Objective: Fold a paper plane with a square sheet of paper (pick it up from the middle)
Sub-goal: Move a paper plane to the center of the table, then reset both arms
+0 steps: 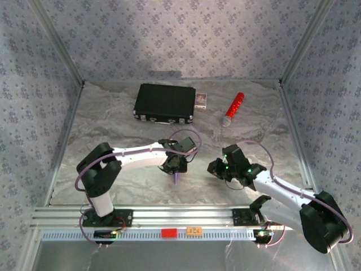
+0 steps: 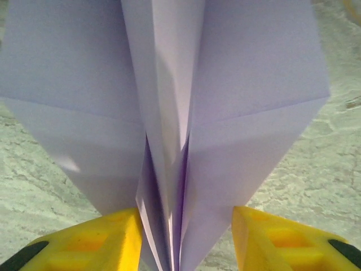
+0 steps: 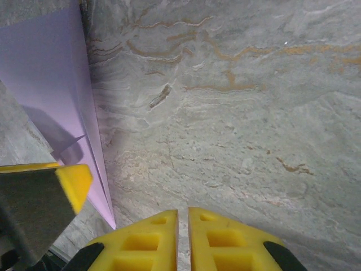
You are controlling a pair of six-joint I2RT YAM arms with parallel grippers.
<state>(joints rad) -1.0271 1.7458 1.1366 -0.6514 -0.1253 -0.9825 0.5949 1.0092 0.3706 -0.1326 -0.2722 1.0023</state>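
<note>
Top external: paper plane [image 1: 179, 178] under the left gripper [image 1: 176, 165], mid-table, long axis near-far, tip toward the near edge. Right gripper [image 1: 217, 167] is just beside it to the right. Black case [image 1: 164, 103] is well apart at the back, with a card box right beside it on the right.

Left wrist: plane [image 2: 169, 84] runs straight up the frame and tapers toward the left gripper [image 2: 186, 226]. Jaws are apart, unclamped, with the keel between them. One finger [image 2: 113, 237] touches the paper and there is a gap at the other.

Right wrist: right gripper [image 3: 183, 237] is slightly open, holding nothing. Plane [image 3: 51, 73] lies along the left edge, with bare table [image 3: 237, 113] to the right.
</note>
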